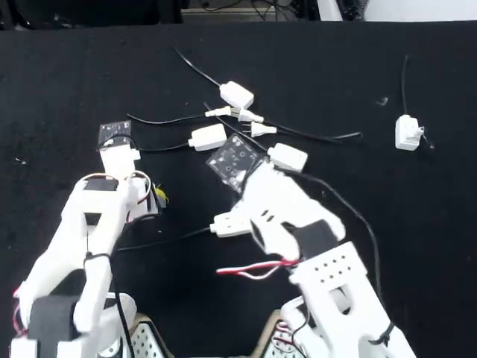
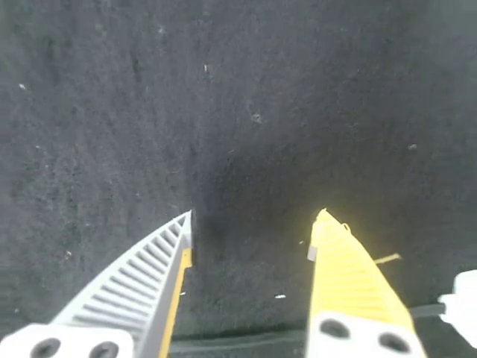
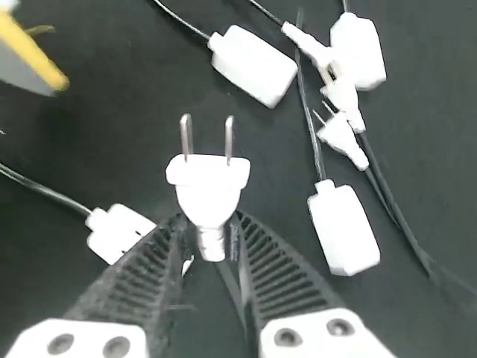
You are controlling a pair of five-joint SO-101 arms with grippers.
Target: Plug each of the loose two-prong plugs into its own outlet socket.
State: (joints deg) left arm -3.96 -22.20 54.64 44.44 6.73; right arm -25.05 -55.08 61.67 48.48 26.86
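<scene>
The right gripper (image 3: 207, 220) is clamped on the neck of a white plug (image 3: 207, 179), whose two metal prongs point away from the gripper, clear of everything. The right wrist view gives that detail. Ahead of the prongs, well apart, lies a white socket block (image 3: 252, 65) on a black cable. Another socket block (image 3: 343, 227) lies off to one side, and three smaller loose plugs (image 3: 341, 138) lie close together between them. A further white block (image 3: 119, 231) lies just beside one of the gripper's fingers.

From the high view, the blocks and cables cluster in the middle of the black counter (image 1: 59, 67), partly under the right arm. One lone socket block (image 1: 407, 132) lies far off to the right, well apart from the rest.

The left gripper (image 2: 250, 224) hangs open over bare counter, one finger grey and the other yellow, with nothing between them.
</scene>
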